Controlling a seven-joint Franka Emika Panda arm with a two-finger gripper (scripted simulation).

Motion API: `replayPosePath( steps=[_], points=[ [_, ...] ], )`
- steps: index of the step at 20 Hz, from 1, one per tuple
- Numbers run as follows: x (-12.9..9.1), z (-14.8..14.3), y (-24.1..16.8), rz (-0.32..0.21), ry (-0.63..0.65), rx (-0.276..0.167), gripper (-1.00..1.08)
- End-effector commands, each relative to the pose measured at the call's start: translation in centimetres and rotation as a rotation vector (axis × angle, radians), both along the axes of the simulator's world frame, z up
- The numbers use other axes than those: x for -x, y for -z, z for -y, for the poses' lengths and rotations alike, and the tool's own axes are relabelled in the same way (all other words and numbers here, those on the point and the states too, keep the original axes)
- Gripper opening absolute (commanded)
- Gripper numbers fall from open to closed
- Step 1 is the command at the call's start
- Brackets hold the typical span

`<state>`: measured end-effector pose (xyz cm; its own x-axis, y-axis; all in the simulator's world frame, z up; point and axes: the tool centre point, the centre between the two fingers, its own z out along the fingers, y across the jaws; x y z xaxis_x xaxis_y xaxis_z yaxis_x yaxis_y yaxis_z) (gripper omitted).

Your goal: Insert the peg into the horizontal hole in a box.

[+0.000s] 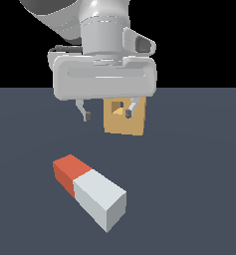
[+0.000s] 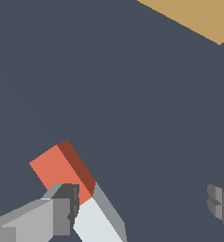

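Tan cube-like box [image 1: 124,122] upright on dark grey floor [image 1: 189,174], small square dark hole [image 1: 118,106] empty. Long square-section peg [image 1: 89,191], red-orange end and pale grey-white length, flat before box, well apart, red end nearer box. Grey gripper [image 1: 108,112] above, fingers spread wide, empty.

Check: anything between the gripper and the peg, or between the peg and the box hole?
Nothing visible. The gripper hangs open above the floor with bare floor between it and the peg, which lies nearer the camera. Only bare floor shows between the peg and the box; the gripper's fingers partly hide the hole in the exterior view.
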<state>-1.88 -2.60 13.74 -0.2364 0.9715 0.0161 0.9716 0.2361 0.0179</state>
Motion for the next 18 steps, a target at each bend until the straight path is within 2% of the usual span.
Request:
replayPosePath(
  steps=[1,18],
  points=[
    [0.4,0.9,0.6,-0.001,-0.053,0.002,1.0],
    [1.5,7.5,4.5,-0.005,-0.411,0.015,1.0]
  ],
)
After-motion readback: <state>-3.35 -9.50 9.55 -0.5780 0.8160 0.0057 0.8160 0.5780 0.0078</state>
